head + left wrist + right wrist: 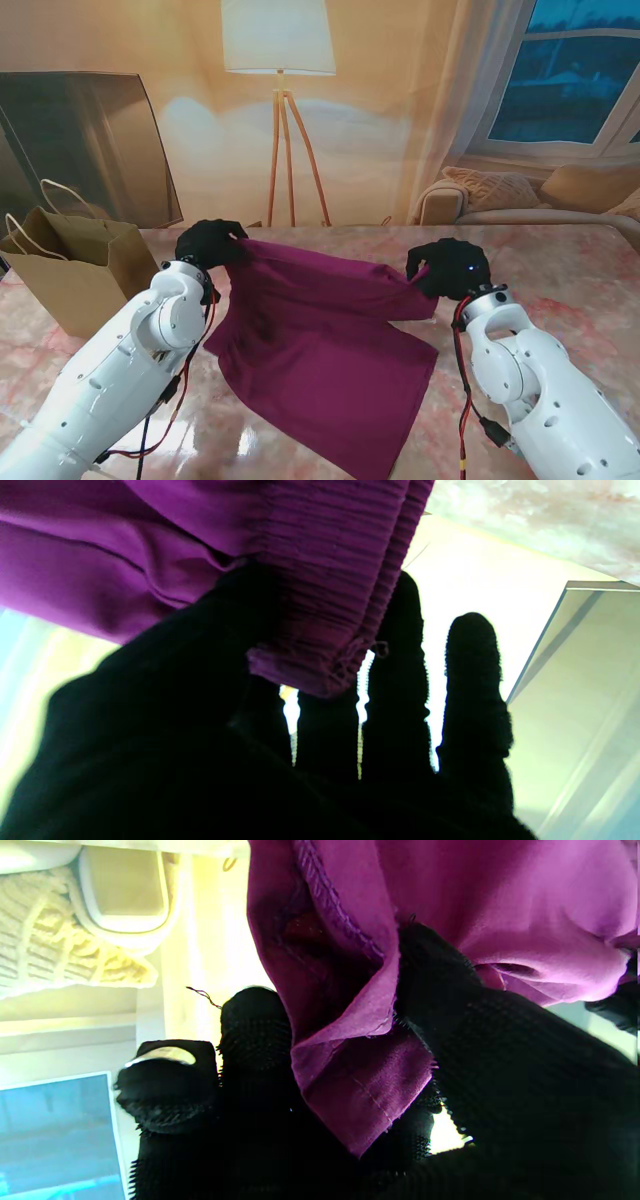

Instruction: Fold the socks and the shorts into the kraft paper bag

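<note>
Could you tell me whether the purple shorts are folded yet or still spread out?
Spread out, not folded: the shorts hang by their top edge between the left hand and right hand.

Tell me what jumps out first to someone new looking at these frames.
The magenta shorts, stretched mid-table between both black-gloved hands: the left hand pinches the ribbed waistband corner, the right hand the opposite corner. Next, the open kraft paper bag standing at the table's left edge. No socks are visible.

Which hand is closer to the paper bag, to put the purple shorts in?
The left hand. It holds one end of the shorts right beside the paper bag. The right hand grips the other end, far across the table.
</note>
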Action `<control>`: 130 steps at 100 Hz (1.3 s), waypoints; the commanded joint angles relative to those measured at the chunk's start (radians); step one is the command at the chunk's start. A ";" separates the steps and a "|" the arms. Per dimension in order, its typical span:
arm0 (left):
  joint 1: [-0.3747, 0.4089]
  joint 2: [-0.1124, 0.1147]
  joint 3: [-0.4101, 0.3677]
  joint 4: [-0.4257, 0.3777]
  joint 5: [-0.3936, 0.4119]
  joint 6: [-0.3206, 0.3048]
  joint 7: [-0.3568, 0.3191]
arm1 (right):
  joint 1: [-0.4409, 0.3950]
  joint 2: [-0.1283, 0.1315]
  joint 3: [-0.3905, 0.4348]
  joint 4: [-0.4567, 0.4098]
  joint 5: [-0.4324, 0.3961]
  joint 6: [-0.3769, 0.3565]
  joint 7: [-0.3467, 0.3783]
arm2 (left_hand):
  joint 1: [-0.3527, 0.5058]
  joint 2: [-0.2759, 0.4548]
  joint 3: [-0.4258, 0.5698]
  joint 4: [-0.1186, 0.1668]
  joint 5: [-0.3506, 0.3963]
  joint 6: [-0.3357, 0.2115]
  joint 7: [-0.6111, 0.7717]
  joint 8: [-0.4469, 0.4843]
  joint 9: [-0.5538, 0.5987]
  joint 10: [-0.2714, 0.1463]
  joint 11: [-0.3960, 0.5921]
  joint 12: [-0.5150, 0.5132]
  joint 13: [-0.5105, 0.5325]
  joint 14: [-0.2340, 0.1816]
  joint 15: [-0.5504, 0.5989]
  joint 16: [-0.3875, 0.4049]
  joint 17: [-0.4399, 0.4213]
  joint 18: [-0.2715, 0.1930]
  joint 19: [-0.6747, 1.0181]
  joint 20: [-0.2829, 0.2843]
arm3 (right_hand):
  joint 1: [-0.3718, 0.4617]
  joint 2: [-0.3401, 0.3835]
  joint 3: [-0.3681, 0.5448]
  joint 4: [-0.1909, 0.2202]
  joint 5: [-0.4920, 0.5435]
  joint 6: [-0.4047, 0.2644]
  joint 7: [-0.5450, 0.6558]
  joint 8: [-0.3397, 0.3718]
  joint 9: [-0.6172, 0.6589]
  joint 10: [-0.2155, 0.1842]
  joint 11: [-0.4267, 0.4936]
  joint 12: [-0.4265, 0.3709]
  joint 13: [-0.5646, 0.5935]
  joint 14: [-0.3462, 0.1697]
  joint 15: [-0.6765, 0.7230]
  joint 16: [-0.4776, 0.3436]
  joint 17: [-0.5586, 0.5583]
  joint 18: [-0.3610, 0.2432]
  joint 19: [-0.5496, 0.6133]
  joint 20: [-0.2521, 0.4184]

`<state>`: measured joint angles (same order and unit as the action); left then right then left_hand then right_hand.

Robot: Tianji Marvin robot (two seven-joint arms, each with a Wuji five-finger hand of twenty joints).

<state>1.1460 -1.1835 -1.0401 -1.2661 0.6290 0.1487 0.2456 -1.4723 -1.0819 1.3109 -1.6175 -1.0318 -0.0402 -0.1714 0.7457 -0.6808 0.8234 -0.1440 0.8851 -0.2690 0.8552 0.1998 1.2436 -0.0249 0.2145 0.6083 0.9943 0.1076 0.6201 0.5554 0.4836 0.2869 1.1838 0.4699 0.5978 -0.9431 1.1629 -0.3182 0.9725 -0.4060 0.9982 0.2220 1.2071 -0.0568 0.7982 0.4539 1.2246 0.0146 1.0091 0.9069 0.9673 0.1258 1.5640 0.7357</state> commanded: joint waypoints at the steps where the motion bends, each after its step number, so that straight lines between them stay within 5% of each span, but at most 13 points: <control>1: 0.026 0.009 -0.002 -0.013 0.006 -0.012 0.004 | -0.038 0.002 -0.003 -0.022 -0.018 -0.007 -0.014 | 0.012 0.004 0.021 -0.057 0.058 -0.047 0.088 0.003 0.034 -0.044 -0.016 0.016 -0.025 -0.013 -0.019 0.008 -0.012 -0.005 -0.006 0.033 | 0.001 0.019 0.046 -0.009 0.028 0.011 0.053 0.013 0.022 0.018 0.028 0.015 -0.007 0.022 0.052 0.047 -0.013 -0.028 0.047 0.042; 78: 0.206 0.032 -0.144 -0.152 -0.007 -0.056 -0.050 | -0.393 0.003 0.144 -0.328 -0.051 -0.152 0.007 | 0.000 0.006 0.039 -0.062 0.056 -0.068 0.092 0.005 -0.026 -0.034 -0.016 0.001 -0.111 -0.008 -0.086 -0.003 -0.101 -0.007 -0.065 0.034 | 0.009 0.027 0.051 -0.005 0.023 0.021 0.043 0.009 0.007 0.010 0.039 0.036 -0.027 0.025 0.061 0.072 -0.033 -0.030 0.044 0.059; 130: 0.339 0.054 -0.242 -0.220 0.005 -0.141 -0.103 | -0.555 0.003 0.142 -0.403 -0.030 -0.226 0.005 | -0.012 0.007 0.047 -0.068 0.057 -0.077 0.092 0.002 -0.101 -0.025 0.045 -0.044 -0.181 -0.009 -0.137 -0.011 -0.170 -0.029 -0.141 0.036 | 0.014 0.044 0.047 0.002 0.015 0.030 0.039 0.009 -0.007 0.009 0.044 0.063 -0.044 0.025 0.058 0.092 -0.056 -0.025 0.009 0.068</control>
<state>1.4645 -1.1401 -1.2737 -1.4815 0.6360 0.0132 0.1435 -1.9994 -1.0803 1.4663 -2.0139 -1.0584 -0.2552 -0.1693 0.7357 -0.6811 0.8238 -0.1479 0.8851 -0.3314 0.8657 0.1991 1.1589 -0.0343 0.2321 0.5730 0.8308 0.1070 0.5014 0.5523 0.3149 0.2828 1.0473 0.4814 0.5974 -0.9286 1.1641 -0.3182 0.9714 -0.3853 0.9958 0.2201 1.2060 -0.0568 0.8181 0.5023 1.1935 0.0162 1.0318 0.9546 0.9278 0.1258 1.5636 0.7600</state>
